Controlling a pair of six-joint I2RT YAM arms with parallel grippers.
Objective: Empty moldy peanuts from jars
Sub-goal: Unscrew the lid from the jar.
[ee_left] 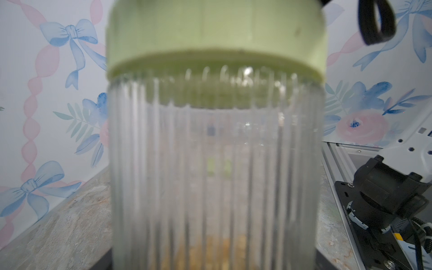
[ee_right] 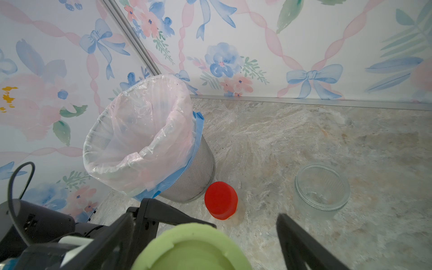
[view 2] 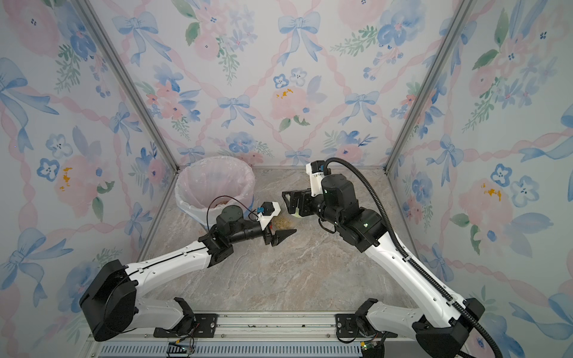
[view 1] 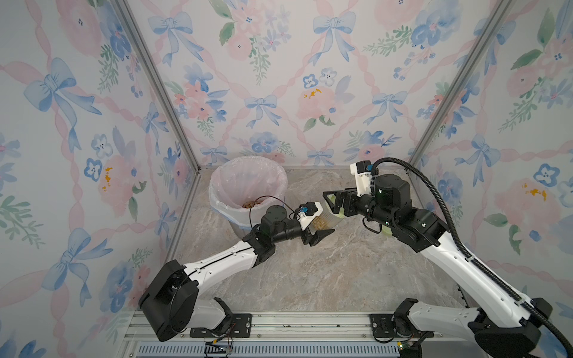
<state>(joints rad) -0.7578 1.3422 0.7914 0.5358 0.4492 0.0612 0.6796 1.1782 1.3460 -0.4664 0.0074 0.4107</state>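
Note:
My left gripper (view 1: 321, 228) is shut on a clear ribbed jar (view 1: 329, 218) held off the table, right of the bin. The jar (ee_left: 215, 163) fills the left wrist view, with a pale green lid (ee_left: 215, 30) on it and moldy peanuts (ee_left: 210, 254) low inside. My right gripper (ee_right: 207, 221) is open, its jaws either side of that green lid (ee_right: 191, 250); one of its fingers (ee_right: 299, 240) stands clear of the lid. A red-lidded jar (ee_right: 221, 199) stands by the bin's foot. A lidless clear jar (ee_right: 322, 187) stands empty on the table.
The bag-lined mesh bin (view 1: 217, 198) stands in the back left corner, with peanuts (view 1: 251, 204) at its bottom. Both arms meet just right of it. Something pale green (view 1: 386, 231) peeks out under the right arm. Walls close in on three sides.

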